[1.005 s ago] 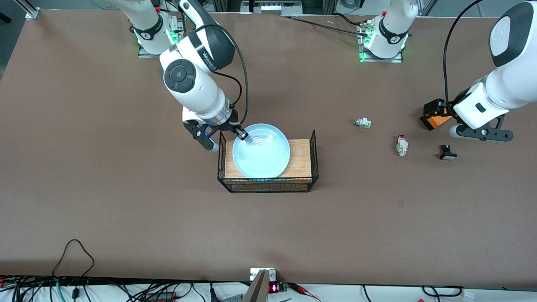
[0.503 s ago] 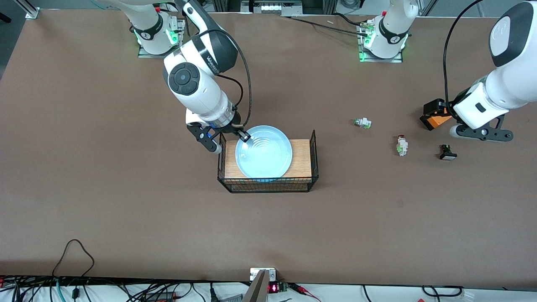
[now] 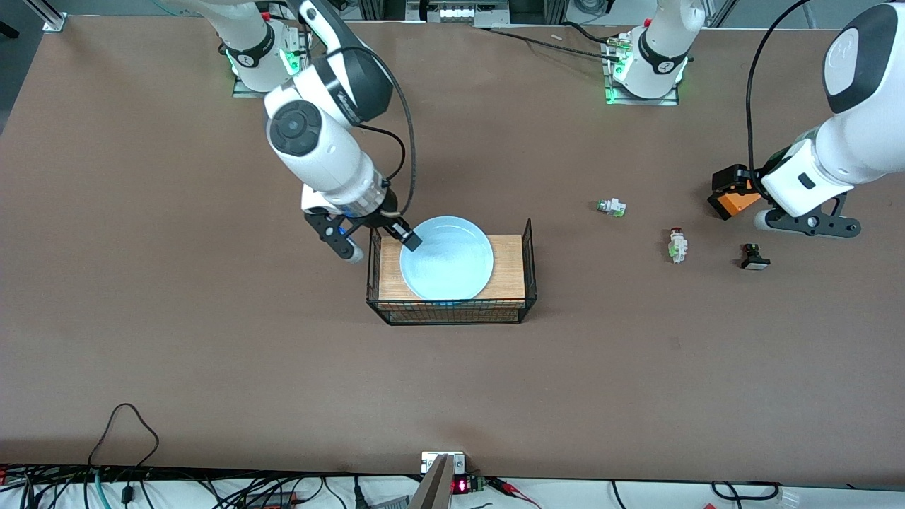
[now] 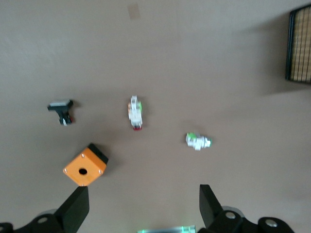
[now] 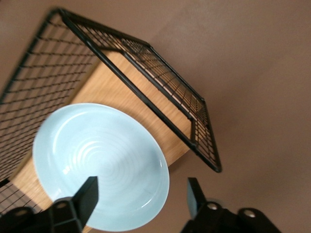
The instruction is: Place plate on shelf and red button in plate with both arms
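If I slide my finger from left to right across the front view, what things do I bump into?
Right gripper → plate in the basket → white-and-green part → red button → orange box → black part → left gripper.

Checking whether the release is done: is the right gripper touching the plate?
Apart. In the right wrist view the right gripper has its fingers spread wide, straddling the rim of the plate with space showing beside each.

- Plate [image 3: 447, 258]: pale blue, lying in wire basket [image 3: 529, 265] on its wooden floor.
- Right gripper [image 3: 382, 246]: fingers spread, astride the plate's rim at the basket's end.
- Left gripper [image 3: 807, 223]: waits over orange box [image 3: 735, 200].
- Red button [image 3: 677, 244]: on table, well apart from basket.
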`<state>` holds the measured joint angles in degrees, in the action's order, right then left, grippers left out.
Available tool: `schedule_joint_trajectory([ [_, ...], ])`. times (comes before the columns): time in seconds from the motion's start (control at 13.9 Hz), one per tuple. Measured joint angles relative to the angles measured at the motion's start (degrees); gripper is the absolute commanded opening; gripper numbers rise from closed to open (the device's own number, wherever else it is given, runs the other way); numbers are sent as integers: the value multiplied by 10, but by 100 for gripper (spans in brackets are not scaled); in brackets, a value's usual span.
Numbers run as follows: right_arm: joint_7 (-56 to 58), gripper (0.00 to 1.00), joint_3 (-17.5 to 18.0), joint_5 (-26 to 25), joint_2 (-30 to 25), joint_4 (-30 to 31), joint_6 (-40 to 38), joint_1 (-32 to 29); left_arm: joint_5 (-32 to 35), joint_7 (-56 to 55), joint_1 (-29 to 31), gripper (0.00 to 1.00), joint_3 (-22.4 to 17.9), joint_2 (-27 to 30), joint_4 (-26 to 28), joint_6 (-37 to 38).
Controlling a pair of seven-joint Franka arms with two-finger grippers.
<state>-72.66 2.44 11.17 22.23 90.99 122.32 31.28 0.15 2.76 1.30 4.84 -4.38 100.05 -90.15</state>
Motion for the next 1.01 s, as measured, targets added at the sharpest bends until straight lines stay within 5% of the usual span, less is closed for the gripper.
schedule_joint_trajectory([
  [0.36, 112, 100, -27, -24, -63, -40, -137, -13, 0, 0, 4, 100, -1, -76, 23, -6],
  [0.72, 374, 100, -102, -89, -81, -45, -208, -40, 1, 1, 31, 100, -3, -154, 122, -244],
  [1.01, 522, 100, -111, -113, -92, -46, -229, -118, 1, 2, 37, 100, -3, -190, 202, -393],
])
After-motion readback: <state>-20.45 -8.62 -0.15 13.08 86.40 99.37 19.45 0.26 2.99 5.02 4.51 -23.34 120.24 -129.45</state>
